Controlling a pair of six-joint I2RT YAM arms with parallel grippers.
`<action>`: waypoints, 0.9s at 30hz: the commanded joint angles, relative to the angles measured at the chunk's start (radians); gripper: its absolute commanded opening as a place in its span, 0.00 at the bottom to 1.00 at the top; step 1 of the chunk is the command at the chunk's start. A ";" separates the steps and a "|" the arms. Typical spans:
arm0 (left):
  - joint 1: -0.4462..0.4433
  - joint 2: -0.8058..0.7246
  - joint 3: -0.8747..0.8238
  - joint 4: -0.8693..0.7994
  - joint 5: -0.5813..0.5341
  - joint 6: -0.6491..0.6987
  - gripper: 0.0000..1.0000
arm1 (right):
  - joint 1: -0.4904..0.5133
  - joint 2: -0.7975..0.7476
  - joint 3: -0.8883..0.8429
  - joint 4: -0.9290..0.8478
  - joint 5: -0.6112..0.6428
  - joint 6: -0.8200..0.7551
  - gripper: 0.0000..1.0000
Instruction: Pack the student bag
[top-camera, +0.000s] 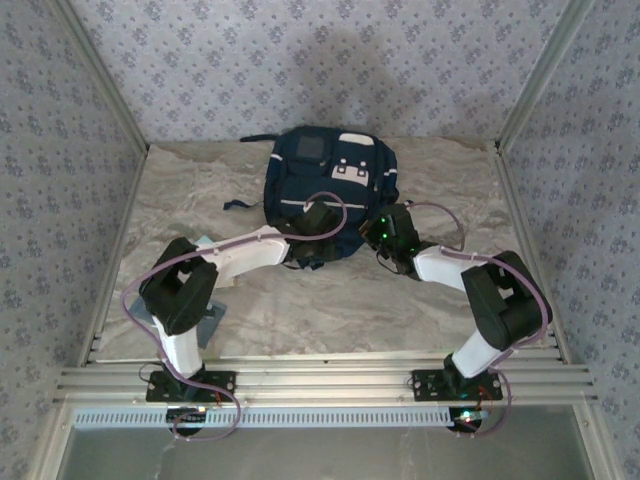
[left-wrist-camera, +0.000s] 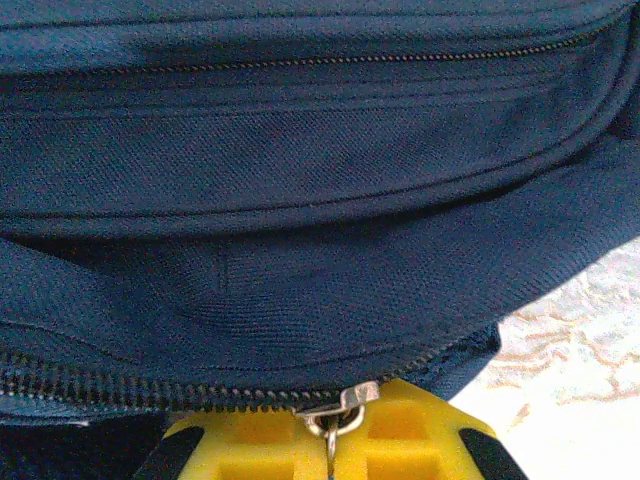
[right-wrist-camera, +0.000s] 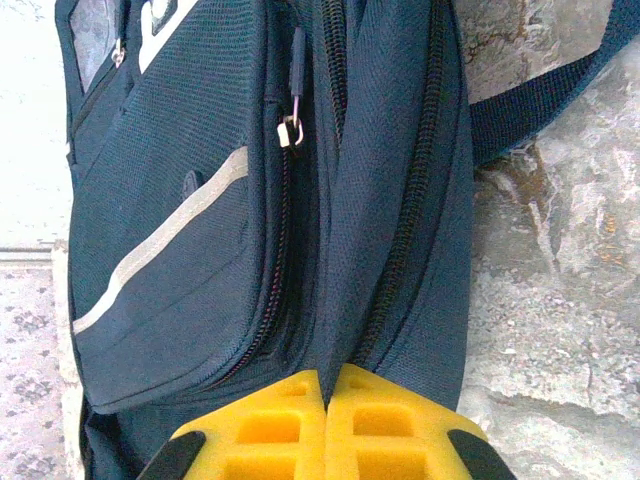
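— So where's the student bag (top-camera: 330, 175)?
— Lying toward the back of the counter (top-camera: 250, 320).
— And the left fingers (left-wrist-camera: 270, 440)?
— Pinched tight on its zipper pull (left-wrist-camera: 338, 402), at the bag's near edge.
— The right fingers (right-wrist-camera: 380, 425)?
— Closed too, nipping a fabric fold (right-wrist-camera: 345, 250) between two zips.
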 joint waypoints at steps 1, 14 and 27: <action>0.032 -0.049 0.030 -0.065 0.069 0.035 0.02 | -0.007 -0.025 0.005 -0.051 0.066 -0.057 0.00; 0.117 -0.054 0.038 -0.215 0.051 0.270 0.00 | -0.030 -0.047 0.027 -0.132 0.120 -0.181 0.00; 0.233 -0.136 -0.047 -0.199 0.046 0.322 0.00 | -0.150 -0.107 -0.002 -0.197 0.123 -0.273 0.00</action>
